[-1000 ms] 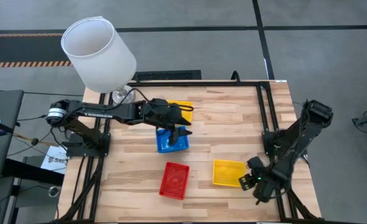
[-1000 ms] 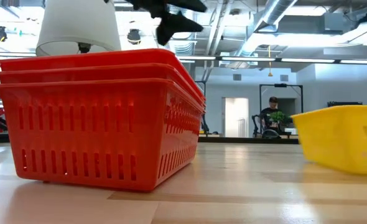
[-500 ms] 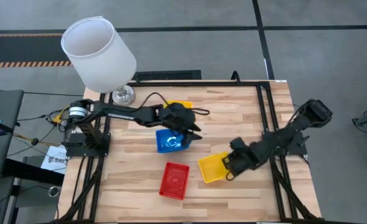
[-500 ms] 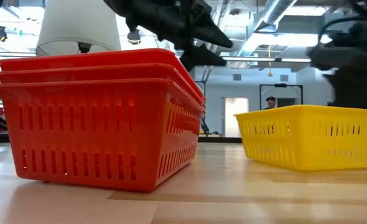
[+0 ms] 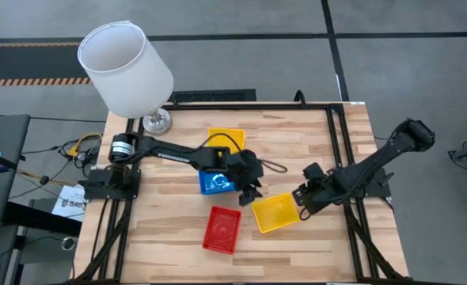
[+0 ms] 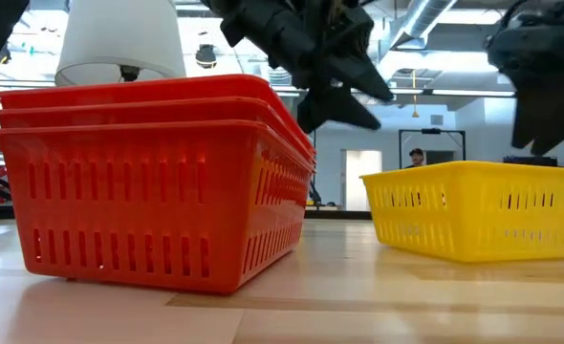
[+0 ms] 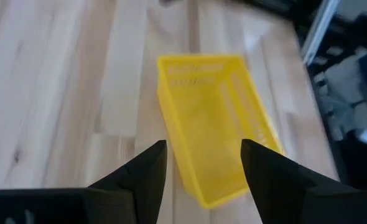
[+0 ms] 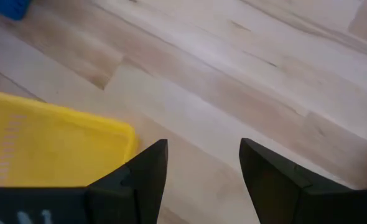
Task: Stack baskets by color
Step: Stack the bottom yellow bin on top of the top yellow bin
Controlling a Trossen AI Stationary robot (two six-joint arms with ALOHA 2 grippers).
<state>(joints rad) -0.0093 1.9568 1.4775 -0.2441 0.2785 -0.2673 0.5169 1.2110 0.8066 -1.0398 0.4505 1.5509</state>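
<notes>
A stack of red baskets (image 5: 222, 228) stands near the front edge; the low view shows three nested (image 6: 148, 172). One yellow basket (image 5: 275, 212) lies skewed to its right. Another yellow basket (image 5: 227, 136) sits farther back, and a blue basket (image 5: 214, 182) lies between them, partly under my left arm. My left gripper (image 5: 253, 192) hovers open just off the skewed yellow basket's (image 7: 214, 143) far left corner. My right gripper (image 5: 301, 202) is open above that basket's right corner (image 8: 46, 143), clear of the rim.
A big white lampshade (image 5: 125, 67) on a metal foot stands at the table's far left corner. A black frame (image 5: 336, 142) runs along the right and far edges. Bare wood shows at the far right and near left.
My right gripper swung in from the near right corner, and the yellow basket slid toward the red stack and turned askew. Since then the gripper has risen and drawn back a little. My left gripper left the blue basket, going right, nearer and down toward the yellow basket.
</notes>
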